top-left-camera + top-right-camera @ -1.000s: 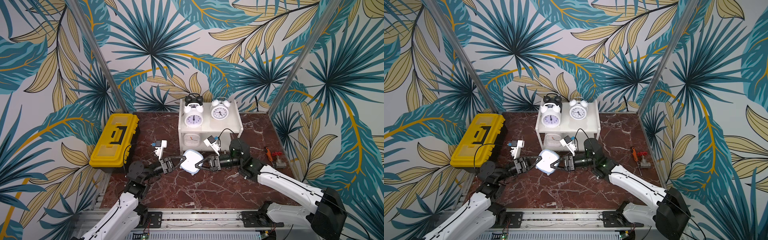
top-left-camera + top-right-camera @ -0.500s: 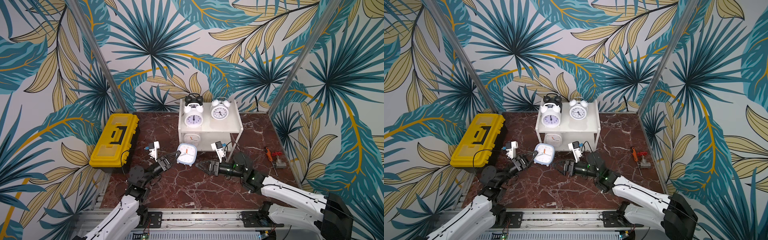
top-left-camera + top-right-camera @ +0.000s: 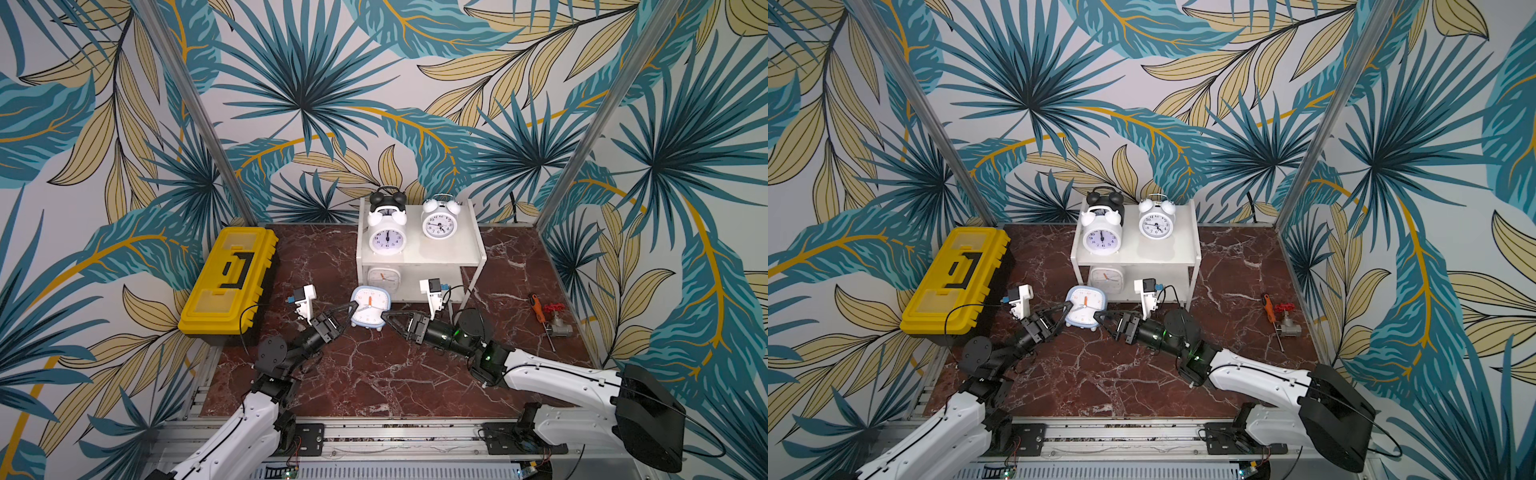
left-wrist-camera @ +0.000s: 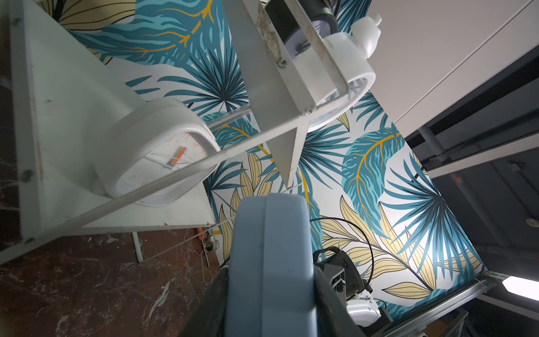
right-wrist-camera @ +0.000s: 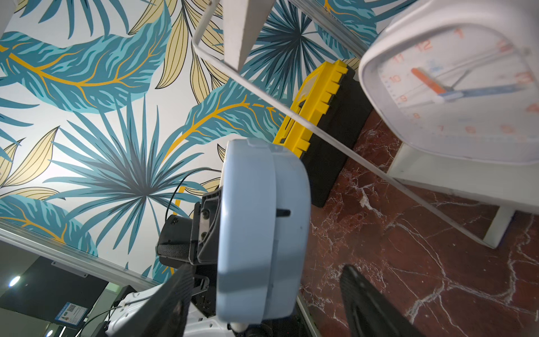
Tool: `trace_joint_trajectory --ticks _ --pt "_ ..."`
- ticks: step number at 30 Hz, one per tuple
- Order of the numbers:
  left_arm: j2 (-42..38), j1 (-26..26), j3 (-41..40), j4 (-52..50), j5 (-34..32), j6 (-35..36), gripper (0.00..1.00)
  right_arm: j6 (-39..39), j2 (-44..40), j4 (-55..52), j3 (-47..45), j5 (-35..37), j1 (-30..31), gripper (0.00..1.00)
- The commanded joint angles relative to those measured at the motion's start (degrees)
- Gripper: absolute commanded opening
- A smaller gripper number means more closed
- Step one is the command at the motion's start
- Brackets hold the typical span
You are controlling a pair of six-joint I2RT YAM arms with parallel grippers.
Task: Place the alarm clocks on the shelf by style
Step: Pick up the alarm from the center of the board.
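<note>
The light blue alarm clock (image 3: 370,306) (image 3: 1086,306) is held upright in the air just in front of the shelf (image 3: 457,249) (image 3: 1179,249), with its face to the front. My left gripper (image 3: 352,312) (image 4: 271,291) is shut on the left side of the clock (image 4: 271,262). My right gripper (image 3: 386,318) (image 5: 267,268) is open at the right side of the clock (image 5: 259,233), with a gap showing at each finger. A white square clock (image 3: 384,279) (image 5: 455,87) sits on the lower tier. On the top tier stand two white twin-bell clocks (image 3: 387,237) (image 3: 439,222) and a black one (image 3: 386,198) behind them.
A yellow toolbox (image 3: 228,282) lies at the left of the marble table. At the right lie a screwdriver (image 3: 536,305) and a metal valve (image 3: 557,328). The shelf's thin leg (image 3: 473,282) is close behind my right wrist.
My right gripper let go of the blue clock, drew back, then came up to it again, open. My left gripper turned the clock upright and carried it toward the shelf front.
</note>
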Motion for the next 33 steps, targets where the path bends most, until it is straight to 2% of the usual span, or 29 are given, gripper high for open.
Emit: trace_joint_trajectory --ticks 1,7,10,12,14,16,21,24,29,33 --pt "-0.79 0.2 -1.49 4.13 -0.34 -0.49 0.25 0.94 1.72 3.25 2.16 -1.12 0.32 0.72" --pt "-0.85 0.17 -1.58 3.13 0.17 0.19 0.25 1.95 3.75 2.71 3.6 -2.74 0.34 0.42" --pt "-0.85 0.12 -1.54 2.78 0.48 0.55 0.26 2.21 4.22 2.31 4.12 -3.71 0.29 0.35" --pt "-0.85 0.2 -1.67 2.77 0.7 0.79 0.34 1.86 4.21 1.61 4.57 -4.47 0.31 0.31" --pt "-0.69 0.13 -1.51 2.64 2.04 1.09 0.51 0.66 3.9 -0.35 5.54 -5.52 0.23 0.29" --pt "-0.25 0.17 -0.86 3.43 4.41 1.59 0.57 -0.7 3.48 -3.28 6.82 -7.33 0.0 0.28" --pt "0.14 0.18 1.01 4.99 8.91 1.31 0.56 -1.73 3.12 -8.11 9.47 -13.44 -1.9 0.26" --pt "-0.34 0.22 1.58 6.49 9.24 0.85 0.48 -2.09 2.43 -10.45 9.6 -14.83 -3.31 0.26" --pt "-1.61 0.49 1.78 5.64 8.48 1.17 0.44 -2.36 1.42 -12.51 9.07 -16.84 -5.07 0.26" --pt "-1.83 0.68 1.49 6.15 8.39 1.29 0.31 -2.53 0.4 -13.16 8.53 -17.02 -5.0 0.26"
